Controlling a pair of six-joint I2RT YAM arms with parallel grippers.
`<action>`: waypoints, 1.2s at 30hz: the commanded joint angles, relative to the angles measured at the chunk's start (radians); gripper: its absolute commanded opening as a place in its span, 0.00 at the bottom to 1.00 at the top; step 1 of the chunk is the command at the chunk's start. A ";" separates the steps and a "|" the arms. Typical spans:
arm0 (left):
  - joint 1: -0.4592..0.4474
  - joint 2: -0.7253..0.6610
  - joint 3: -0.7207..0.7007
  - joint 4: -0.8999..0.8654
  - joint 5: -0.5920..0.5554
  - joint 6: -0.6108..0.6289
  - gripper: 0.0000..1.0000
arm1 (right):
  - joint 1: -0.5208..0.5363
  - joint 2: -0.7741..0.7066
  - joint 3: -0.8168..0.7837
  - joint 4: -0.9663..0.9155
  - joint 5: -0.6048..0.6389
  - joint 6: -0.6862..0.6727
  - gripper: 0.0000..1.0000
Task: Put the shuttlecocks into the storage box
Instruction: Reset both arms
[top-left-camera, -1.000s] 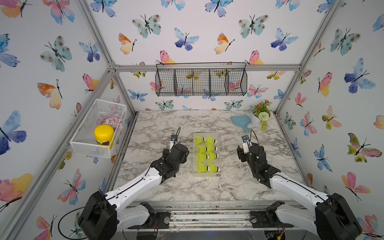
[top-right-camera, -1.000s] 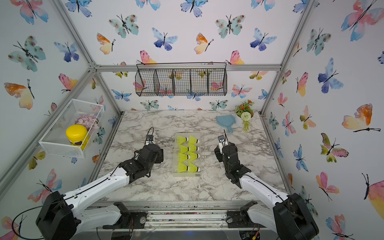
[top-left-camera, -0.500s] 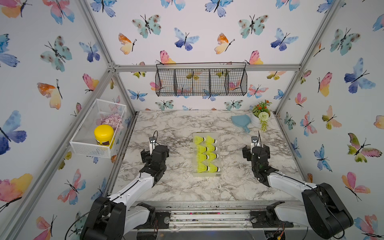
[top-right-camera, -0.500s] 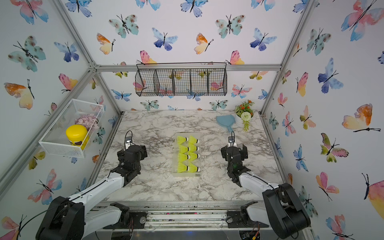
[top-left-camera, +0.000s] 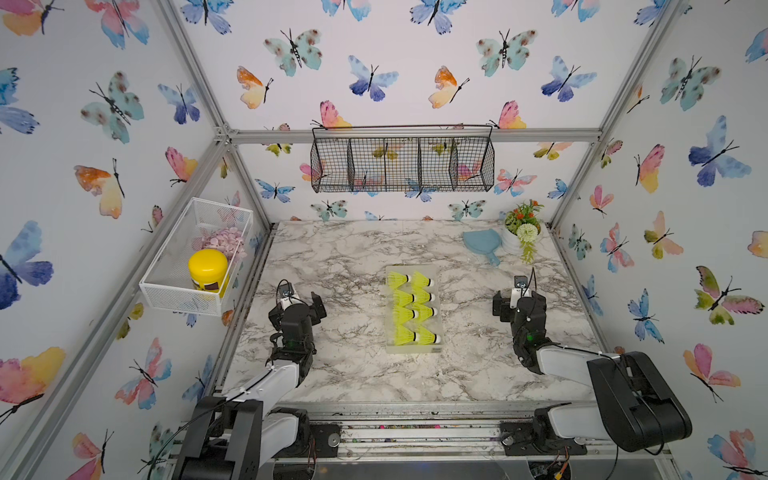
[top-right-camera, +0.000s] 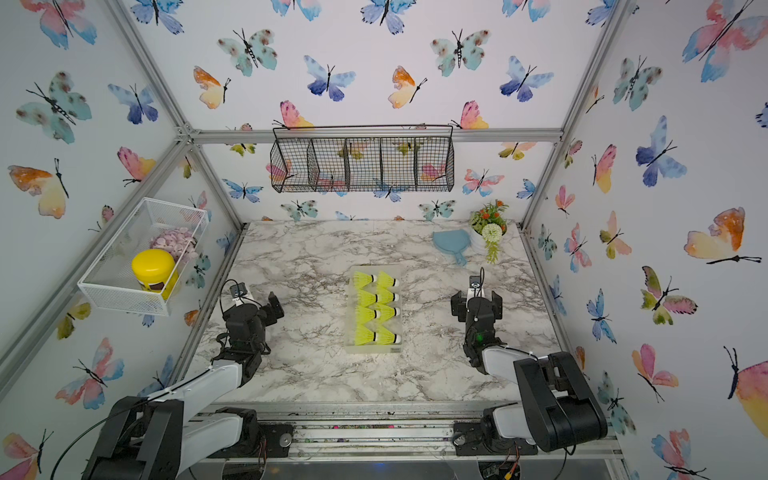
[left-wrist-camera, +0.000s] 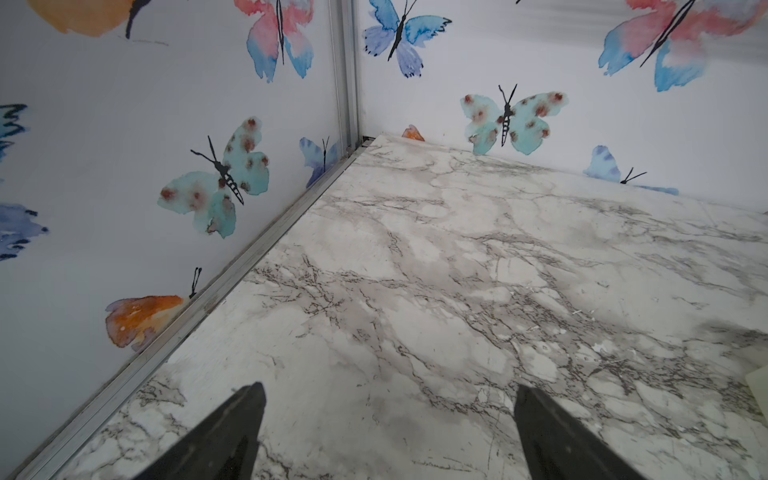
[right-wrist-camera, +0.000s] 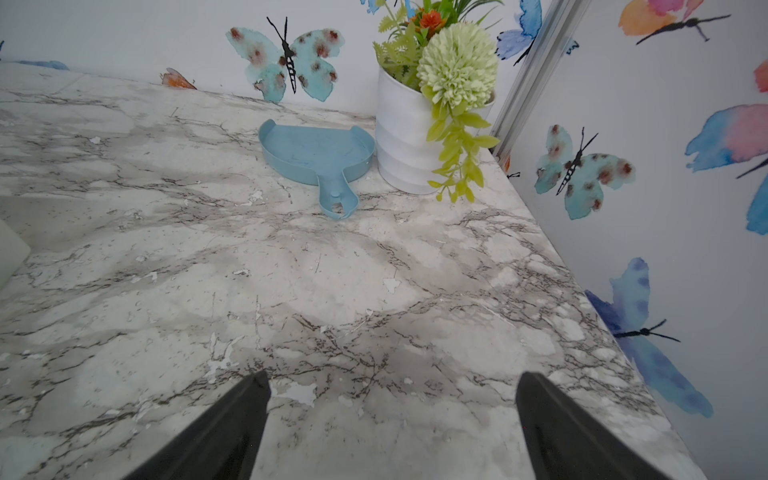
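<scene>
The left gripper (left-wrist-camera: 388, 388) and right gripper (right-wrist-camera: 395, 374) hung spread wide and empty over the veined marble table (top-left-camera: 340, 266). Between them lay eight neon yellow-green shuttlecocks (top-left-camera: 411, 309) with flared plastic skirts, black bands and white rounded tips. They sat paired in four rows inside the frosted, shallow rectangular storage box (top-left-camera: 409, 350).

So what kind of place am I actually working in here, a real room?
Probably a staged robot test cell, not a real room: an aluminium frame holds butterfly-papered wall panels around a marble-pattern tabletop, with a black wire basket hung at the back.
</scene>
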 joint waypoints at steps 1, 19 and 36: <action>0.017 0.026 -0.004 0.126 0.070 0.048 0.98 | -0.034 0.016 -0.022 0.126 -0.075 0.009 0.99; 0.059 0.201 -0.051 0.370 0.304 0.150 0.98 | -0.125 0.209 -0.074 0.431 -0.251 0.055 0.99; 0.087 0.252 -0.040 0.381 0.377 0.150 0.98 | -0.129 0.198 -0.055 0.375 -0.261 0.056 0.98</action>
